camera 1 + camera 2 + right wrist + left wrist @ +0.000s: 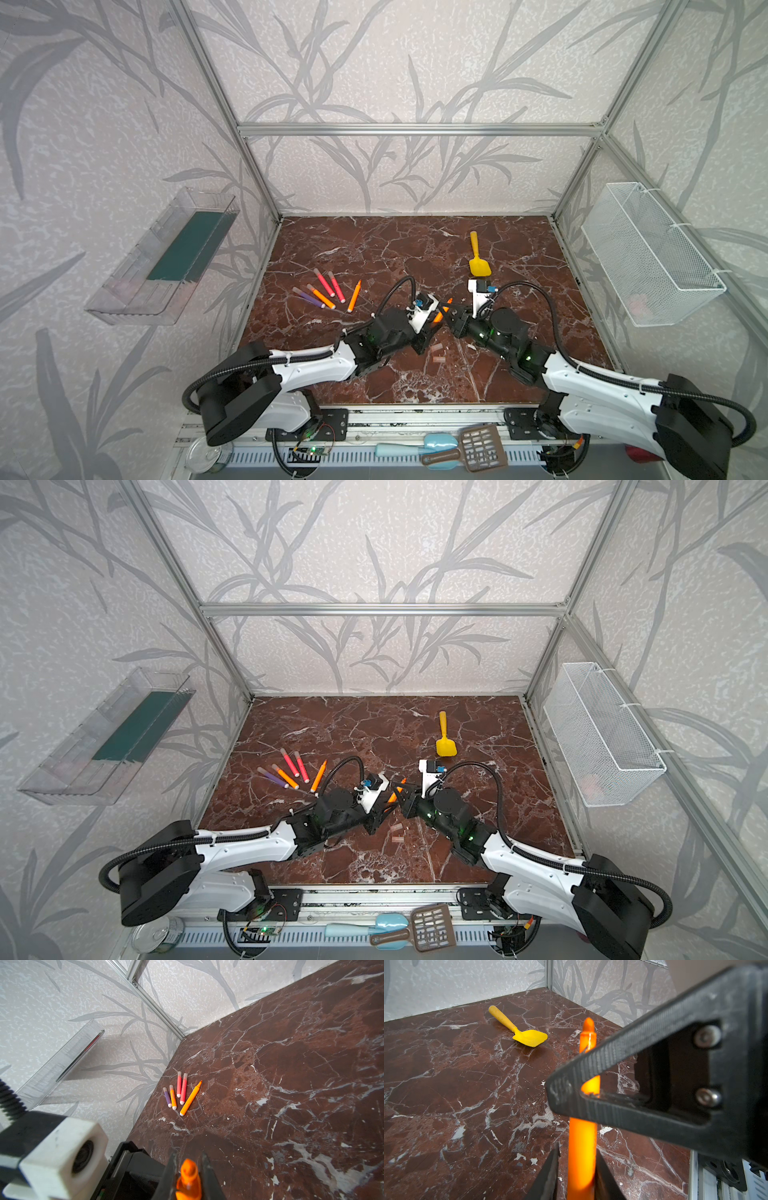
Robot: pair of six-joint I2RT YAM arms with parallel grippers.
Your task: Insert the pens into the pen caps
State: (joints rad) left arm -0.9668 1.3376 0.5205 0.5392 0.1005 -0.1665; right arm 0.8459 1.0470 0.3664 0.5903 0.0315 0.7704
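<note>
One orange pen (581, 1136) held up over the middle of the tabletop (374, 249), shared between both arms: a handover or regrip, by the look of it. Clenched on its upper part, close behind the bare pointed tip: right end effector (188, 1159). Around the lower barrel of the same pen: left end effector (578, 1167), jaws flanking it with a sliver of gap on one side; gripping or released, cannot tell.

Just in front of the meeting point in both top views: two pale caps (438, 358), loose on the tabletop and apart from the pen. Well apart to the left: five more pens (324, 282), four seemingly capped, plus a loose orange pen (354, 296) with its tip bare.

Judged roughly two thirds done. Next, probably: settle on one carrying arm, with the grip shifted back along the barrel to leave the tip end clear; fetch a cap with the free arm; line its open end up with the tip and push straight on. Main risk: slipping or skewing during the swap.
</note>
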